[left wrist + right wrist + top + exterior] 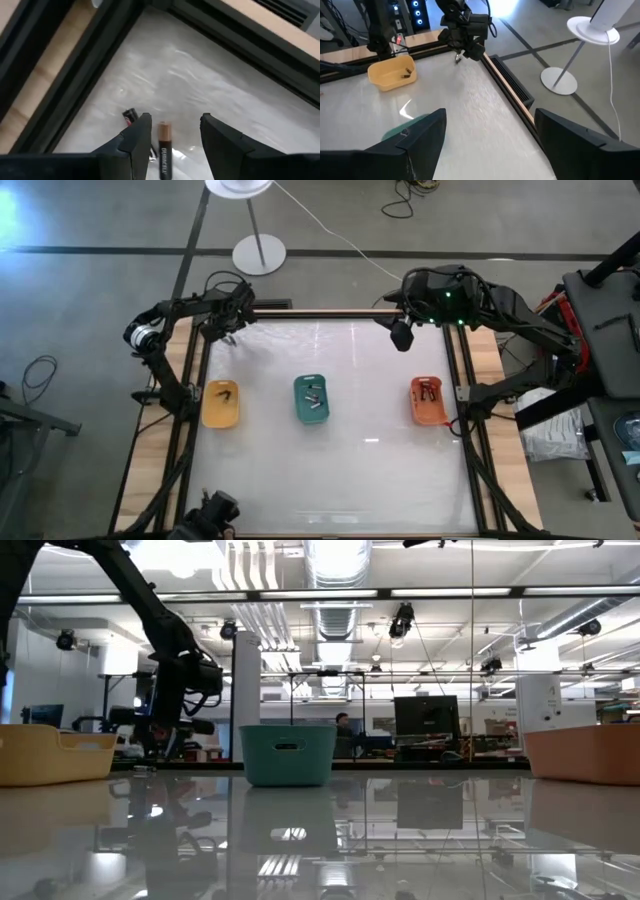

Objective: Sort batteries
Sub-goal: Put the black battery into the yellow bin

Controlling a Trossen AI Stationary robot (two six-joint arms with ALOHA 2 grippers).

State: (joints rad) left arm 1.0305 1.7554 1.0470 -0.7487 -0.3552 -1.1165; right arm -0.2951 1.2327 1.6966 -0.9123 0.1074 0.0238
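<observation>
One battery (pixel 164 148) between the left gripper (pixel 172 137) jaws; three trays.

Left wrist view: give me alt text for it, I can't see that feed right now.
The left gripper is open over the white table, with a copper-and-black battery lying between its two dark fingers. A smaller dark and red battery lies just beside one finger, near the table's black corner frame.

Yellow tray (pixel 221 404) at 9 o'clock, teal tray (pixel 312 399) centre, orange tray (pixel 431 401) at 3 on white desk (pixel 330 470); lamp base (pixel 259 254) at 12.
</observation>
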